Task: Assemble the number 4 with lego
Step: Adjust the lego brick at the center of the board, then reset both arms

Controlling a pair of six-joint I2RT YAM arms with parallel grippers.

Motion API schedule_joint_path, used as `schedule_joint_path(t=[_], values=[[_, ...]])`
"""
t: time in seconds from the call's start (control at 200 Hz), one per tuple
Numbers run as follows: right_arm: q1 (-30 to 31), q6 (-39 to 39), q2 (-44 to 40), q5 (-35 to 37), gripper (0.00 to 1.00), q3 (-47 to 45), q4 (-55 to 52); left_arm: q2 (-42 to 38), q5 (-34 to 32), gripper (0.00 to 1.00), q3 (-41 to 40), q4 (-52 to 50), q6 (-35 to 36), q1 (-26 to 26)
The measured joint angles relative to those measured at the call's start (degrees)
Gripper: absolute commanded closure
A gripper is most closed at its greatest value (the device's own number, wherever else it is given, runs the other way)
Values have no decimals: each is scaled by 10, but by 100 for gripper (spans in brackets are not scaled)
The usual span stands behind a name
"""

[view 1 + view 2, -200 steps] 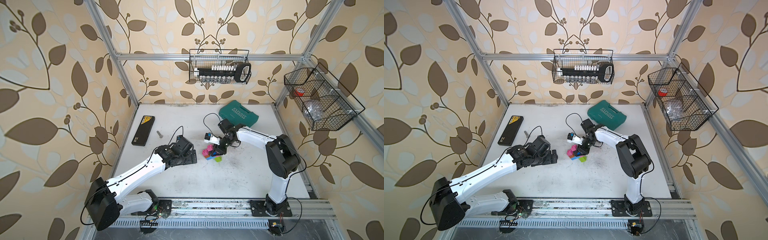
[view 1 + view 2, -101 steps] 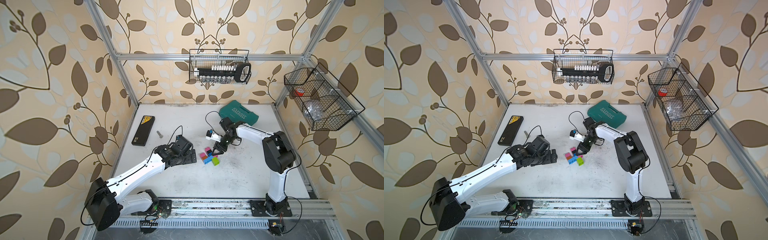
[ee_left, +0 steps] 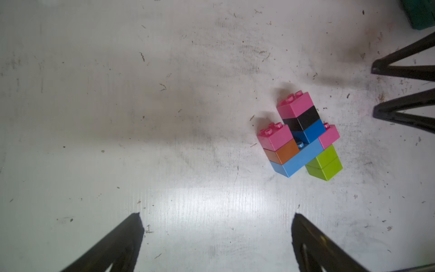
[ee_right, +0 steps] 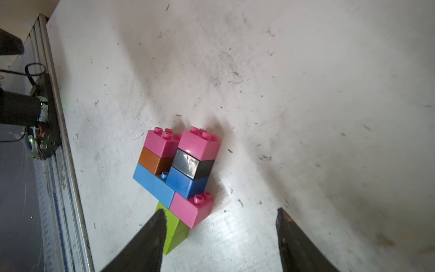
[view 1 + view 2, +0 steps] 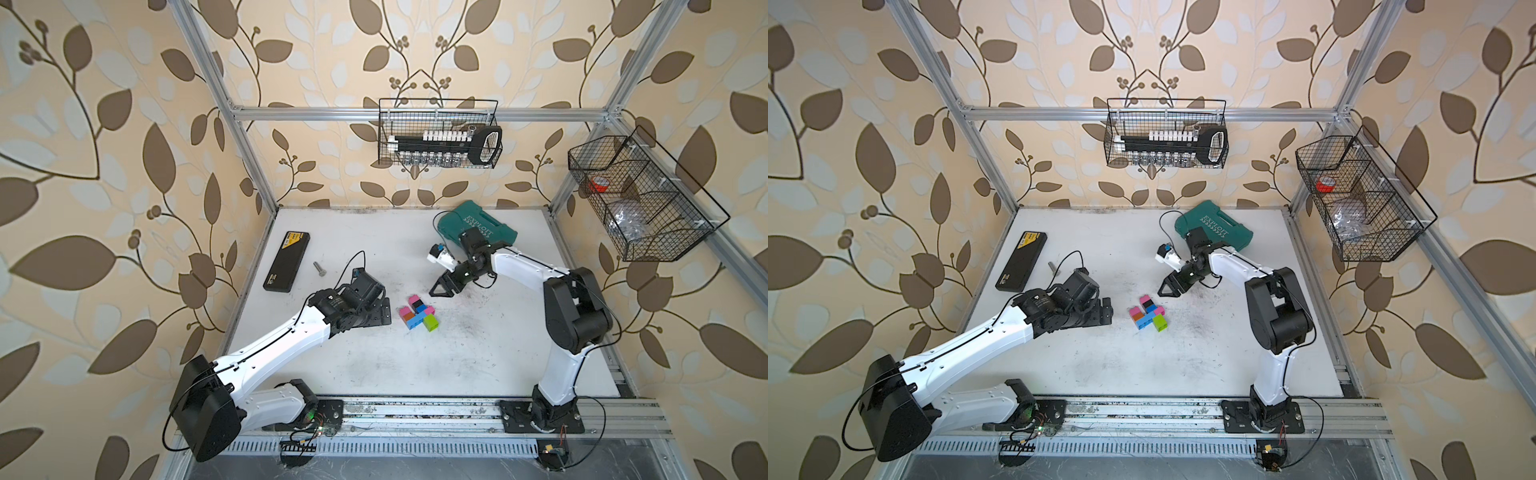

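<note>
On the white scuffed surface (image 5: 457,353), seen in both top views, the two arms reach in from the near rail, the left one low and stretched towards the middle, the right one bent over from the far right side. The left gripper (image 5: 388,311) hovers just beside the bricks with its jaws spread wide and nothing between them; its wrist view shows bare surface between the two fingertips (image 3: 138,219). The right gripper (image 5: 436,291) is likewise released, jaws apart and empty, its tips near the far side of the bricks but clear of them, as the left wrist view shows (image 3: 374,90). A teal tool case (image 5: 478,226) lies at the back behind the right arm, and a flat black case (image 5: 287,262) lies near the left edge. The number 4 (image 5: 417,315) rests on the surface between the two grippers, touched by neither: pink, black and blue in one column, pink and orange in another on a longer blue brick, a third pink at the side with two lime green bricks below. A small metal bolt (image 5: 319,269) lies just beside the black case.
</note>
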Motion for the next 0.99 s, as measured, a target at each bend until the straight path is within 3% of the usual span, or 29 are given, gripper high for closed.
schedule_joint_path(t=[0.21, 0.475, 0.73, 0.995], values=[[-23, 61, -115, 29, 2, -58, 63, -7, -34, 1, -6, 64, 81, 49], [-85, 135, -240, 111, 2, -178, 141, -46, -50, 1, -95, 187, 174, 151], [-144, 166, -329, 245, 2, -270, 236, -42, -76, 1, -146, 334, 293, 188], [-162, 181, -299, 331, 2, -378, 408, 30, -50, 1, -211, 512, 358, 289]])
